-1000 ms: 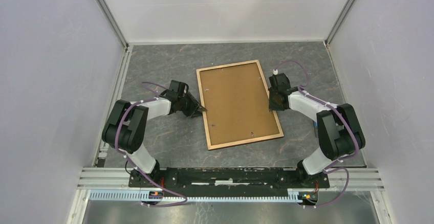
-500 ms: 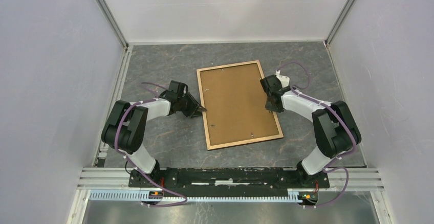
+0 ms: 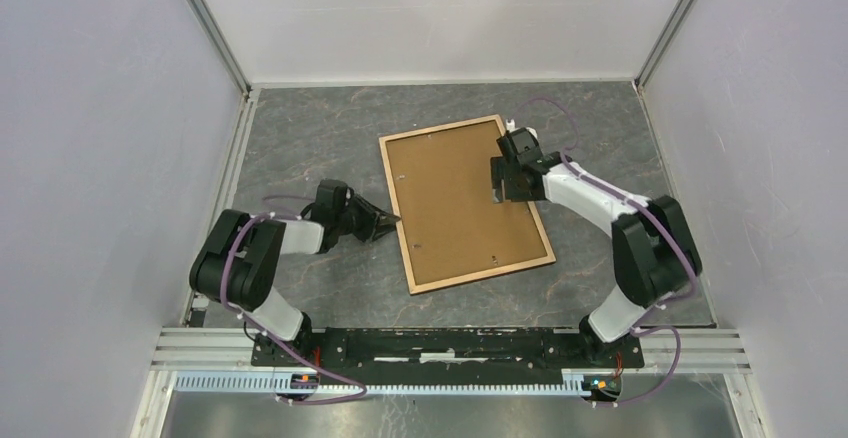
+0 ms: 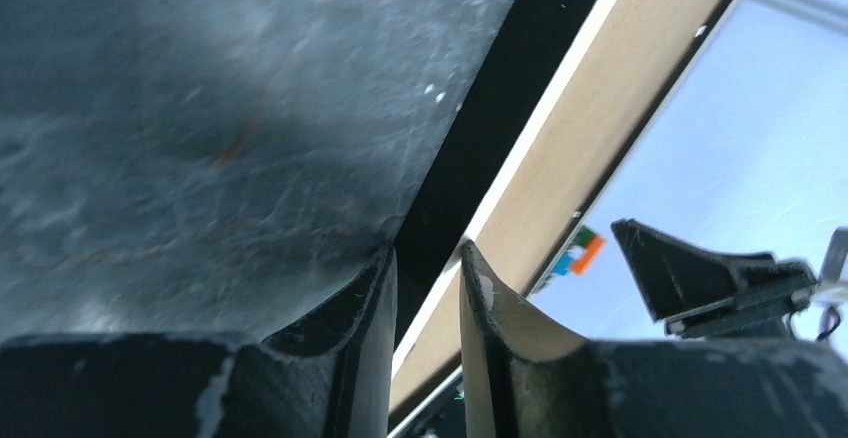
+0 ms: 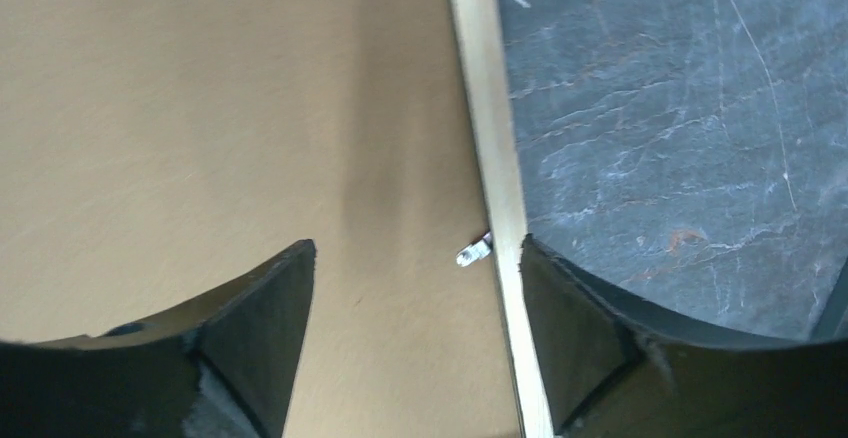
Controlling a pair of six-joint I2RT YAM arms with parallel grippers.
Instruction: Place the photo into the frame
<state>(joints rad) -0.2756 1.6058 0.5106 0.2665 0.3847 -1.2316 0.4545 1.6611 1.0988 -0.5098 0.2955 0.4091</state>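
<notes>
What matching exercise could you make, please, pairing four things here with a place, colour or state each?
Things:
1. board
2. table
3. left gripper
4. right gripper

Descriptions:
A. dark grey, marbled
B. open over the frame's right rail
C. brown, inside the frame
D. at the frame's left rail

Pairs: 1-C, 2-A, 3-D, 4-B

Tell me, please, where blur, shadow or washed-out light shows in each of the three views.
Top external: evenly lit and sharp, no glare on the frame. Left wrist: the table is smeared with blur, and the pale area past the frame's rail is washed out. Right wrist: the table's veins are crisp; a soft shadow lies on the backing board between the fingers of the right gripper.
</notes>
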